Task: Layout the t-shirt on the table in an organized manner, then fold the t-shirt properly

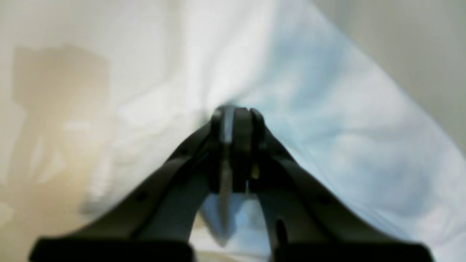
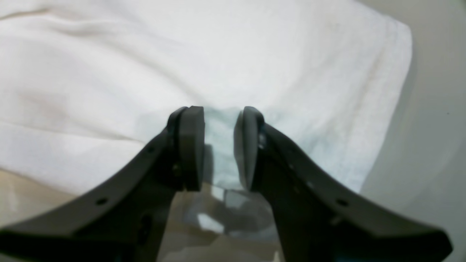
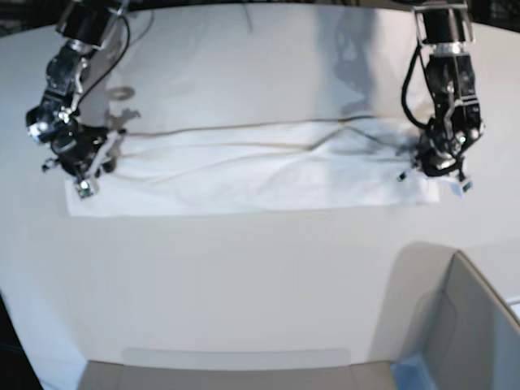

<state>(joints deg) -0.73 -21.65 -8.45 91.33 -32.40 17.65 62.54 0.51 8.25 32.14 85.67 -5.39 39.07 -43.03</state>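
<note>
The white t-shirt (image 3: 244,175) lies as a long, wrinkled band across the table (image 3: 244,276). In the base view my left gripper (image 3: 428,166) is down at the band's right end. The left wrist view shows that gripper (image 1: 235,116) shut on a pinch of the t-shirt (image 1: 327,109), with the cloth pulled into a ridge at the tips. At the band's left end is my right gripper (image 3: 85,172). Seen from the right wrist, it (image 2: 218,145) stands open just above the t-shirt (image 2: 255,54), near a cloth edge, and holds nothing.
A grey open-topped bin (image 3: 471,325) stands at the front right corner, below my left arm. A thin dark cable (image 3: 122,49) hangs along my right arm at the back left. The table's curved edge runs along the back.
</note>
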